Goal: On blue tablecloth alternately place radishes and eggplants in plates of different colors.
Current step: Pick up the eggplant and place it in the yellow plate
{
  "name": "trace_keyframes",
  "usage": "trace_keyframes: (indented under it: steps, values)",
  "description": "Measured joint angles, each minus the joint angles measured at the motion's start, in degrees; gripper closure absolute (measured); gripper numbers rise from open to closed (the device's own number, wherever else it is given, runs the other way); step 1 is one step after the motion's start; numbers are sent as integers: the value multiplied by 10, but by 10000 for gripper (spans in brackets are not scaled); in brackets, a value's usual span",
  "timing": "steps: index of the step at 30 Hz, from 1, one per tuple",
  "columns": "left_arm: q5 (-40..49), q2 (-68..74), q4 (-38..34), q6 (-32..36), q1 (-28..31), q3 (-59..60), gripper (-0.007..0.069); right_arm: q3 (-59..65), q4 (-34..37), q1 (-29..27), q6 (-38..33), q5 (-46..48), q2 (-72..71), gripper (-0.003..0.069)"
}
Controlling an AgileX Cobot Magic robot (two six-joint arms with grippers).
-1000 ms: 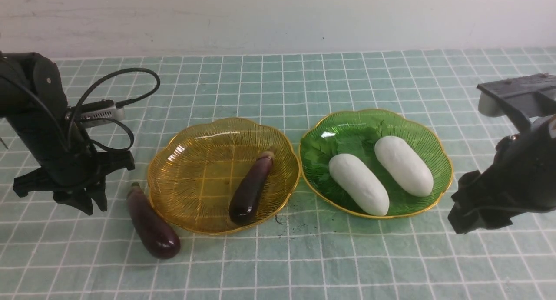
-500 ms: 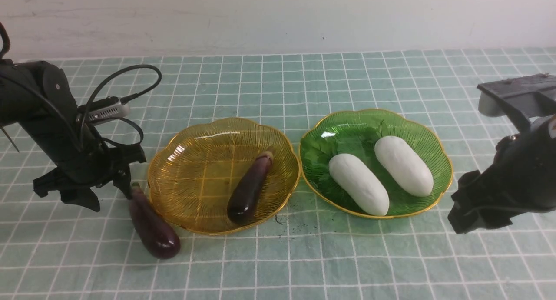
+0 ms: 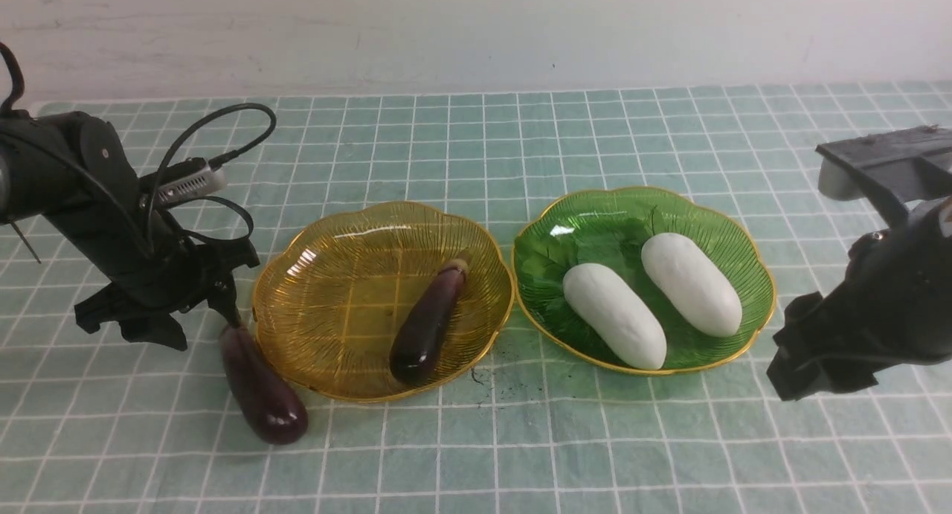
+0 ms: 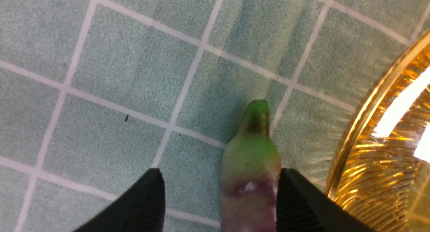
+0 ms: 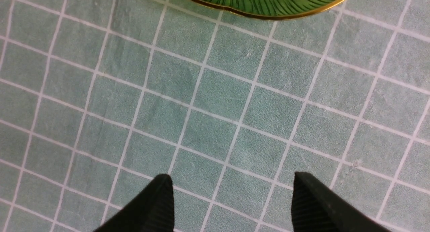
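Note:
On the blue tablecloth (image 3: 476, 142) lie an amber plate (image 3: 312, 328) and a green plate (image 3: 595, 224). One eggplant (image 3: 428, 324) rests in the amber plate. The other eggplant (image 3: 260, 387) lies on the cloth against that plate's left rim. My left gripper (image 3: 201, 324) stands open astride this eggplant's stem end (image 4: 250, 165), one finger (image 4: 295, 198) close beside it, the other apart. The left gripper (image 4: 220, 173) holds nothing. Two white radishes (image 3: 613, 315) (image 3: 692, 283) lie side by side in the green plate. My right gripper (image 3: 788, 373) hangs open over bare cloth, right of the green plate.
The amber plate's gold rim (image 4: 362, 124) runs right next to my left gripper's fingers. The green plate's rim (image 5: 268, 7) lies ahead of the open right gripper (image 5: 231, 188). A pale wall backs the table.
My left gripper has moved right and down to the loose eggplant's stem end, and its jaws have spread wider. The right arm, plates and vegetables have stayed put.

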Motion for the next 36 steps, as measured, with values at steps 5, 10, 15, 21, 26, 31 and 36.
trace_keyframes:
  steps: [5,10,15,21,26,31,36]
  values:
    - [-6,13,-5,0,0,0,219,0,0,0,0,0,0,228]
    - [-11,24,-12,0,0,0,219,0,0,0,0,0,0,228]
    - [-17,35,-17,0,0,0,219,0,0,0,0,0,0,228]
    - [-15,42,-16,0,0,-2,220,0,0,0,-1,0,0,228]
    - [-4,42,-5,17,0,-4,293,0,0,0,-2,0,0,228]
    - [27,43,33,46,1,-10,411,0,0,0,-3,0,0,228]
    - [105,38,88,49,18,-48,411,0,-1,0,-4,0,0,228]
